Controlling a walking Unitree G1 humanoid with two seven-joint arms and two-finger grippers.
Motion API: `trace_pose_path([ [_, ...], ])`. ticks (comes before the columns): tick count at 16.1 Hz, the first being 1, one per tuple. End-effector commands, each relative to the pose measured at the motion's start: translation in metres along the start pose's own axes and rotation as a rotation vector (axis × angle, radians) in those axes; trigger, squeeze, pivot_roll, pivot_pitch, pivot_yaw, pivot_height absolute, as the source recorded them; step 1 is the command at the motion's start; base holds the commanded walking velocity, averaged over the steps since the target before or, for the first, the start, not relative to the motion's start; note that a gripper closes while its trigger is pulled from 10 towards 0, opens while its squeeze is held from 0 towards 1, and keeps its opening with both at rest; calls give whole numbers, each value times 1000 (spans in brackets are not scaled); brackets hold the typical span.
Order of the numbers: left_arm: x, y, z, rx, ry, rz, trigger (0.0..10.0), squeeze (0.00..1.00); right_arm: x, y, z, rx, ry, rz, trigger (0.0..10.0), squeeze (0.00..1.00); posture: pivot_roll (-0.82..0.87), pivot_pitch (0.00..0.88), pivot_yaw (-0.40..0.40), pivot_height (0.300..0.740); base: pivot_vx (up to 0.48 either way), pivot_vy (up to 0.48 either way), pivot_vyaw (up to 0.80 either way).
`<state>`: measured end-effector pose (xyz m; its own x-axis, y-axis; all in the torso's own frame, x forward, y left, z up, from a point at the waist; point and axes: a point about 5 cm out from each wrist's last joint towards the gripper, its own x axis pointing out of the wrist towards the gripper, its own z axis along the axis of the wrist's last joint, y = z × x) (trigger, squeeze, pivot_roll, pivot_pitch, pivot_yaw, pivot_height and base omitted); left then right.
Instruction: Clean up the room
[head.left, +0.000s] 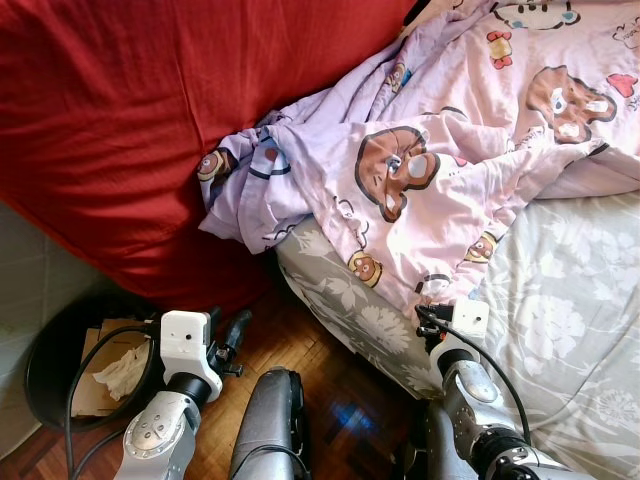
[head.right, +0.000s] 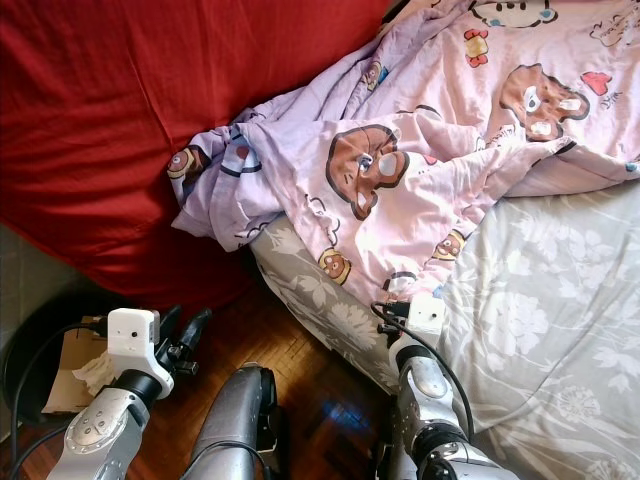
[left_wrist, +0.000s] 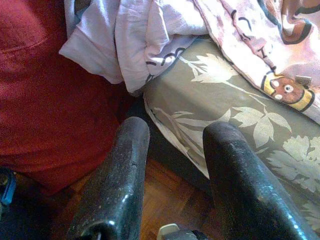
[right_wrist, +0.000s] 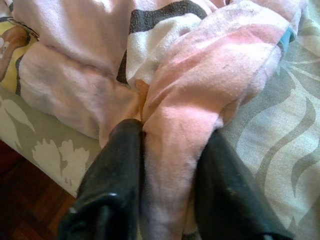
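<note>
A pink blanket (head.left: 420, 170) printed with cartoon bears lies crumpled across the bed and hangs over its near corner. The bed has a grey floral sheet (head.left: 560, 320). My right gripper (head.left: 430, 320) is at the blanket's hanging edge. In the right wrist view its black fingers (right_wrist: 115, 165) are shut on a fold of the pink blanket (right_wrist: 180, 115). My left gripper (head.left: 235, 330) hovers high over the wooden floor beside the bed's corner, open with nothing between its fingers (left_wrist: 120, 170).
A big red cover (head.left: 120, 120) spreads over the left and back, against the blanket. A black bin (head.left: 40, 350) with cardboard and crumpled paper stands on the floor at the lower left. Dark parquet floor (head.left: 340, 400) lies between bin and bed.
</note>
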<state>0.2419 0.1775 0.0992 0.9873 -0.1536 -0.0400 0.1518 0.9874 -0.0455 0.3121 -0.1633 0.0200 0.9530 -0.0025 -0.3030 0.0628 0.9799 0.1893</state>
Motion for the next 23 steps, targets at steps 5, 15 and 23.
trace_pose_path([
  [5,-7,5,-8,-4,36,33,10000,0,-4,-1,-10,12,31,-9,0,0,233,322,74,625,0,0,0],
  [15,25,10,-24,-27,46,65,10000,0,-1,0,2,22,-42,-12,0,0,176,134,13,625,0,0,0],
  [23,57,21,-9,10,-93,118,10000,0,-13,-12,-9,16,-68,-32,10000,0,124,23,-25,625,0,0,0],
])
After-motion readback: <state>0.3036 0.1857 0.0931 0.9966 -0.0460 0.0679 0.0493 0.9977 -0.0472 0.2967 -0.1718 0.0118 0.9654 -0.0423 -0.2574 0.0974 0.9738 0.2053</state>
